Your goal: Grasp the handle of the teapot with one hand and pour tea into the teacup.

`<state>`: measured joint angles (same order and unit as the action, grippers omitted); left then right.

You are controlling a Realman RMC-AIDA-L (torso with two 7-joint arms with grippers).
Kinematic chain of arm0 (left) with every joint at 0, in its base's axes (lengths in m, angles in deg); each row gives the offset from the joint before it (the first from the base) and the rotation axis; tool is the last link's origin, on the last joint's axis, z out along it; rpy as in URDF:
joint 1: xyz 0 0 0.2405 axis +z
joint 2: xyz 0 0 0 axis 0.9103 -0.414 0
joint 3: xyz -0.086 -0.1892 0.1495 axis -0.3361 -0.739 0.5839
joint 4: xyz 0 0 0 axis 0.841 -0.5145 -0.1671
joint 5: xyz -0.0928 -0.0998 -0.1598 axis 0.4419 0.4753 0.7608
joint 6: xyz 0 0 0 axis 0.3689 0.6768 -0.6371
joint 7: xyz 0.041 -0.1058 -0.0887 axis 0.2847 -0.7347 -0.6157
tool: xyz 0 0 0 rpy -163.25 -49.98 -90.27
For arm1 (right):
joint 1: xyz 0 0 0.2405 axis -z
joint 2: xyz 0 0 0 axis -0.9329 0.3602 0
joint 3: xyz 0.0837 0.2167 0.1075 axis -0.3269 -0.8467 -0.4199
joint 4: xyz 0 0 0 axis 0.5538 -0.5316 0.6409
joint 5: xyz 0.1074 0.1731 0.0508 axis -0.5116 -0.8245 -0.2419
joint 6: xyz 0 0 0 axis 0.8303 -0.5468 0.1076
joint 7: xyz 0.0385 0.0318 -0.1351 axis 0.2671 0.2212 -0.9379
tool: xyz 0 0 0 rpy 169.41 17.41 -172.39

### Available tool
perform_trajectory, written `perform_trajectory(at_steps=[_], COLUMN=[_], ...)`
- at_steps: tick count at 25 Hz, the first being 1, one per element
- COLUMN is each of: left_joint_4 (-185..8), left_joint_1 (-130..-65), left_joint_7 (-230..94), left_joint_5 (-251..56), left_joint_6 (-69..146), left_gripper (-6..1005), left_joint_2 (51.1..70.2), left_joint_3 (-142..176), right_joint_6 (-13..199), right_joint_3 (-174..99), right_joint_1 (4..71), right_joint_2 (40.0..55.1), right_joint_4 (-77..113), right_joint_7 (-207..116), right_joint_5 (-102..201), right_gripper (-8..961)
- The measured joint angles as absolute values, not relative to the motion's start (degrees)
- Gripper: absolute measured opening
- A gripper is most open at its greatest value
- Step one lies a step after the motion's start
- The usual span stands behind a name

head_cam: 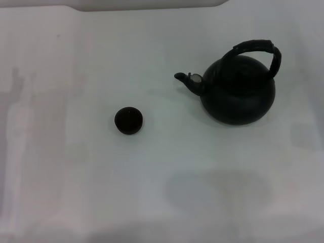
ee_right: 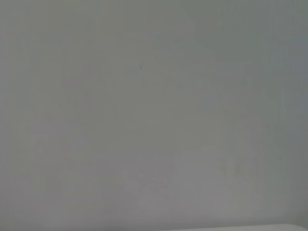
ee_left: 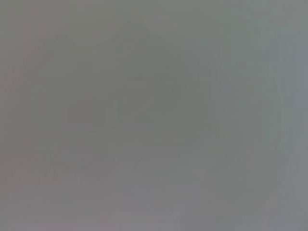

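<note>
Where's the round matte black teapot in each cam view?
Head view: round matte black teapot in the right half, above centre, on the white table, spout facing the small dark teacup.
Left wrist view: not in it.
Right wrist view: not in it.
Shared landmark: none; wrist views show only blank grey.

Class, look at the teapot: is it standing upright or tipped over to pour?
Upright. The teapot sits flat on the table, its handle arched above it, spout pointing toward the teacup, which stands apart.

Bench (head_cam: 76,167): plain white, matte top filling the head view; far edge visible as a paler strip. Soft grey shadows near the front edge. Light even, diffuse.
</note>
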<state>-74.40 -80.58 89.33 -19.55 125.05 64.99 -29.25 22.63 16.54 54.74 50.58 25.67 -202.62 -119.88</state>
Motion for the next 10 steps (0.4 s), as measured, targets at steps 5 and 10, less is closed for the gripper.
perform_trajectory(at_steps=[5, 10], left_joint_4=[-73.5, -73.3], left_joint_1=[-80.6, -80.6], left_joint_7=[89.4, 89.7], left_joint_5=[-19.5, -19.5], left_joint_6=[125.1, 125.1], left_gripper=[887, 887], left_joint_2=[64.99, 64.99], left_joint_3=[-29.3, -29.3], right_joint_6=[22.6, 22.6], right_joint_3=[16.3, 16.1], right_joint_1=[54.7, 54.8], right_joint_2=[50.58, 50.58], right_joint_4=[25.5, 25.6], right_joint_7=[-202.6, -202.6], right_joint_5=[-119.9, -119.9], right_gripper=[839, 839])
